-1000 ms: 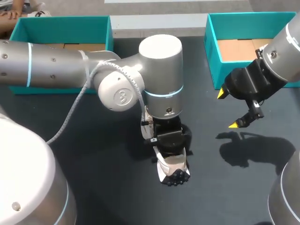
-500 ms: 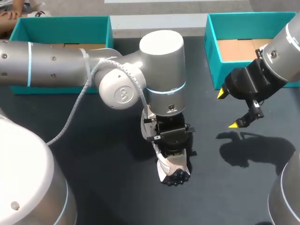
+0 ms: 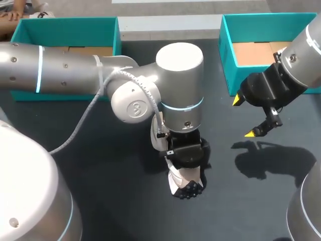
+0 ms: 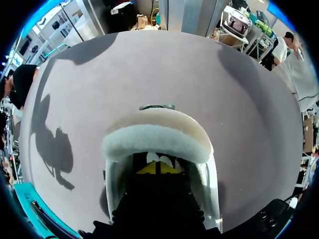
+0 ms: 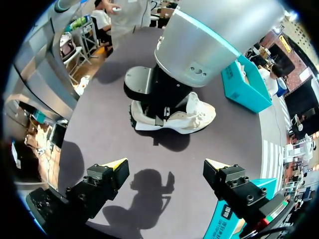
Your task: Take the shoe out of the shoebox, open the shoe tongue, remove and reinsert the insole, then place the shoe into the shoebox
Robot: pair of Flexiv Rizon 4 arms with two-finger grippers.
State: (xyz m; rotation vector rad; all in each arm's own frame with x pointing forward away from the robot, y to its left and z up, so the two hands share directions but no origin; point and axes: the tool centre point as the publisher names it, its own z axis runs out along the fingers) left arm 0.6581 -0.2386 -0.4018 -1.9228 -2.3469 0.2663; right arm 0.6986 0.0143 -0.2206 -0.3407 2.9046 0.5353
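A white shoe (image 3: pixel 185 185) with a black studded sole lies on the dark table near the middle. My left arm comes in from the left and its wrist stands right over the shoe. My left gripper (image 4: pixel 157 168) is down inside the shoe's opening, just behind the fluffy heel collar (image 4: pixel 154 142), with its yellow tips pressed together; I cannot make out anything pinched between them. My right gripper (image 3: pixel 244 116) hangs open above the table, to the right of the shoe and apart from it. From the right wrist the shoe (image 5: pixel 185 118) lies ahead of the right gripper (image 5: pixel 164 167).
A teal shoebox (image 3: pixel 228 45) with a cardboard floor stands at the back right, close behind my right gripper. A second teal box (image 3: pixel 65 25) stands at the back left, partly behind my left arm. The right arm's shadow falls on bare table right of the shoe.
My left arm's wrist has shifted slightly right and towards the front over the shoe, turning a little. The shoe and my right arm have stayed where they were.
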